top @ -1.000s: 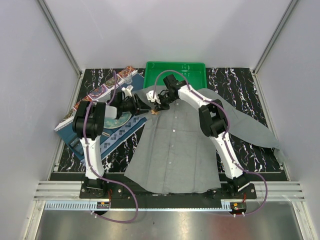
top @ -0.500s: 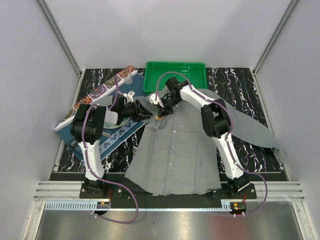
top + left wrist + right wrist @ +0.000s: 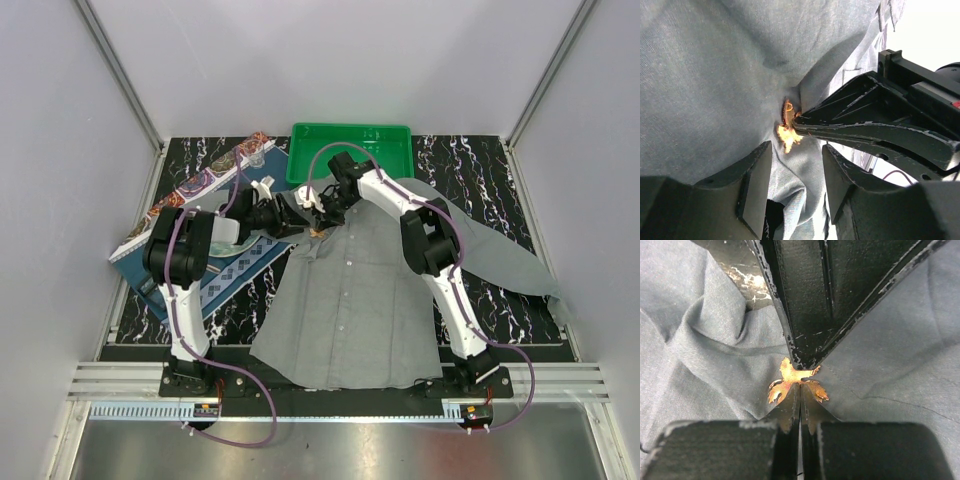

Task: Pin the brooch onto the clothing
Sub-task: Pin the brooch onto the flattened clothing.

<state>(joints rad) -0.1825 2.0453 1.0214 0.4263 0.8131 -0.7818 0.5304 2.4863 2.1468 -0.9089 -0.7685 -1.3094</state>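
While my right hand pinches the brooch against the grey shirt, my left hand stands half-open just beside it.

One camera overlooks me from above, behind my bases. Both wrist cameras closely face the brooch.

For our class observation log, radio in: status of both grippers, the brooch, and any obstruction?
Left gripper open, jaws apart over bunched shirt. Right gripper shut on brooch, held against shirt. Tips crowded at brooch; no other obstruction.
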